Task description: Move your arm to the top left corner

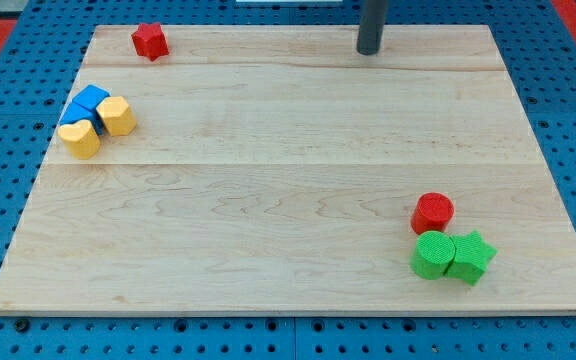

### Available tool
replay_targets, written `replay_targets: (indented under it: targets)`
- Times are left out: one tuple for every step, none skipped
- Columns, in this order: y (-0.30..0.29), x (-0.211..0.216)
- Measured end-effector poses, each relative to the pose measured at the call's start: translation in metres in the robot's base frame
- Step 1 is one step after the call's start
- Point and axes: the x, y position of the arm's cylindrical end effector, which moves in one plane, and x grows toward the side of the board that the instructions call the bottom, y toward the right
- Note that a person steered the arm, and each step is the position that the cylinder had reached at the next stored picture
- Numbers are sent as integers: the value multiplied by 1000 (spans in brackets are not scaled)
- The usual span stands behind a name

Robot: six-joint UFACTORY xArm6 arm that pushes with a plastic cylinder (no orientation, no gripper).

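1. Right now the dark rod is coming down from the view's top edge, and my tip [369, 50] is resting on the wooden board [288, 180] near its top edge, a little right of the middle.
2. No claw is showing on this arm, only the plain rod, so nothing is being held and I cannot tell anything about open or closed jaws.
3. The board's top left corner is lying well apart from the tip, far toward the view's left.
4. A red star-like block [149, 41] is sitting just beside that corner; it is the block nearest the corner, yet nothing is touching it.
5. Further down the left side, four blocks are huddling together: two blue blocks [86, 103], a yellow block [117, 116] on their right, and a second yellow block, heart-like in outline [80, 138], just below, all touching or nearly so.
6. At the lower right, a red cylinder [433, 212] is standing just above a green cylinder [432, 254], with a green star-shaped block [470, 256] pressing against the green cylinder's right side.
7. A blue pegboard [8, 110] with rows of holes is surrounding the board on all sides.
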Motion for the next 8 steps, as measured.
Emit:
replay_targets:
  targets:
    - [-31,-32]
    - [-116,-30]
    - [-206,-31]
    - [-265,-32]
    - [-316,-32]
    - [-362,-32]
    - [-373,-29]
    - [-363,-29]
